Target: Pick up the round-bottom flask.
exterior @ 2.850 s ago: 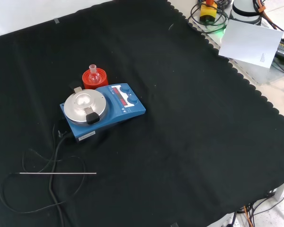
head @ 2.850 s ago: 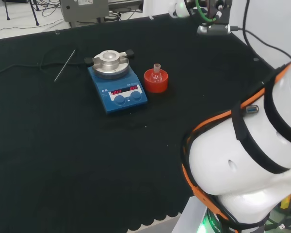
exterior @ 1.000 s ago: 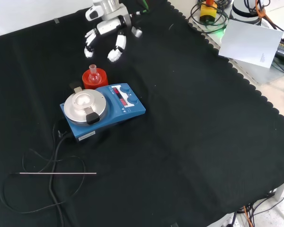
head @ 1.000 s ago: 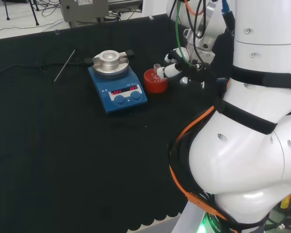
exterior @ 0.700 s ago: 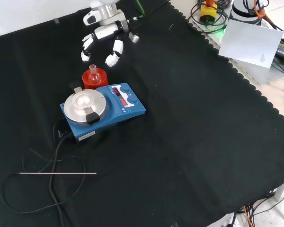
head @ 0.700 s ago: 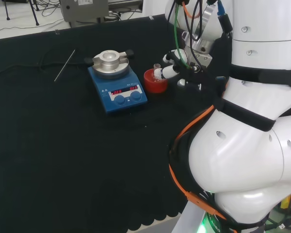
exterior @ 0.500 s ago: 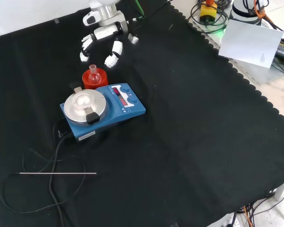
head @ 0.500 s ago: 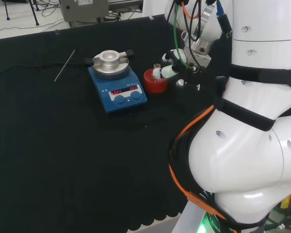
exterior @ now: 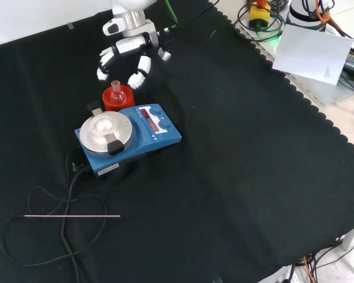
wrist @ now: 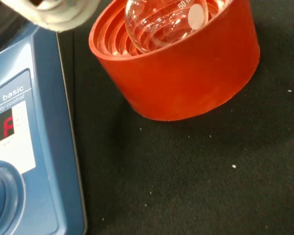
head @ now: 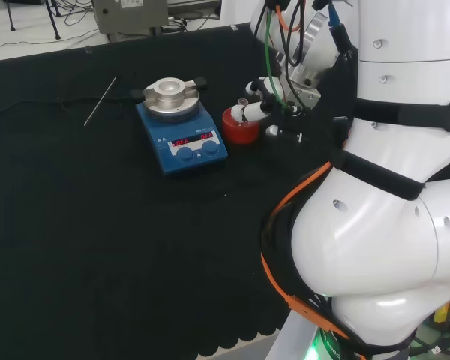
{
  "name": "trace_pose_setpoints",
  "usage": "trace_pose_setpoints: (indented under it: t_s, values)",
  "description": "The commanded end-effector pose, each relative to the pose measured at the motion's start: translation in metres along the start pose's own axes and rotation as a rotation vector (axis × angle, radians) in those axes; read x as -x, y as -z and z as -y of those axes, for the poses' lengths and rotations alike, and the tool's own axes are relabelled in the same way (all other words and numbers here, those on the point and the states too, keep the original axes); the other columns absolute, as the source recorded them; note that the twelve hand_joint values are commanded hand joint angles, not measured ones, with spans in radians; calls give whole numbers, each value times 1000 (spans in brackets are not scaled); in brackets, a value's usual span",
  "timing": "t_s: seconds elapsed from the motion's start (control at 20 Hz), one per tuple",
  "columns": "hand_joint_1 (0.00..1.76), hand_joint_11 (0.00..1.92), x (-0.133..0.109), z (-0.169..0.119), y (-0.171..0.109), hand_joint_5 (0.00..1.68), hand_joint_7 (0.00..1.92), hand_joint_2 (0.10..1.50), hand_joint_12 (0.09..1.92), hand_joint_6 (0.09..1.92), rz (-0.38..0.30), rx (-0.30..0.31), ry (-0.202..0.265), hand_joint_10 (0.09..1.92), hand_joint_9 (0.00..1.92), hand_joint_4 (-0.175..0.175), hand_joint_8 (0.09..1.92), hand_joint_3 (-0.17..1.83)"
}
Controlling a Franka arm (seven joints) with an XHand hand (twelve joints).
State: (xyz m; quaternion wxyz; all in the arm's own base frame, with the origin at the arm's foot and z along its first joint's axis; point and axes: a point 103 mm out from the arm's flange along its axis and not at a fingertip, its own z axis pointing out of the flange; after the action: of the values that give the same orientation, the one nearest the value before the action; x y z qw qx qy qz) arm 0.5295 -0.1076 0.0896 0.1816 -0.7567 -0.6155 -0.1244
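The main risk is judged to be a knock rather than a miss: the round-bottom flask point(exterior: 115, 89) is small, clear and smooth, seated only by its bulb in the red ribbed stand point(exterior: 118, 98), so a finger arriving off-centre could tip it in the cup or drag flask and stand together across the black cloth of the worktop point(exterior: 242, 177). A second hazard is the blue hotplate stirrer point(exterior: 128, 134), which stands just beside the stand toward the lower left of the front view; fingers spread wide on that side could be caught on its casing before the neck is reached. A pinch taken high on the slim neck is also judged likely to let the glass swing or slip once lifted (nothing visible shows whether the flask holds any liquid). In the front view the hand point(exterior: 128, 48) is seen in the upper left of the frame, entering from the top edge, with its fingers point(exterior: 135, 78) splayed, only slightly bent and pointed down toward the stand; nothing is held, and the fingertips appear close to the flask's neck but apart from it. In the head view the hand point(head: 264, 103) is seen just right of centre in the upper half, immediately right of the stand, in front of the arm's white links. In the wrist view the flask's bulb point(wrist: 161, 19) is seen nested in the stand's ribs point(wrist: 181, 63)
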Motion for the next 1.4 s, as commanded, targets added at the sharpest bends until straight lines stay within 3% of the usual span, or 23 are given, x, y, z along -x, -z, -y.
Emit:
trace_pose_setpoints:
  t_s: [0.05,1.4]
  values:
    - [773,107,-2,-5,-4,464,306,627,1352,424,4,13,10,717,463,-60,713,511]
    - [910,247,-4,-16,-13,722,473,657,1325,734,36,81,19,660,598,-27,673,557]
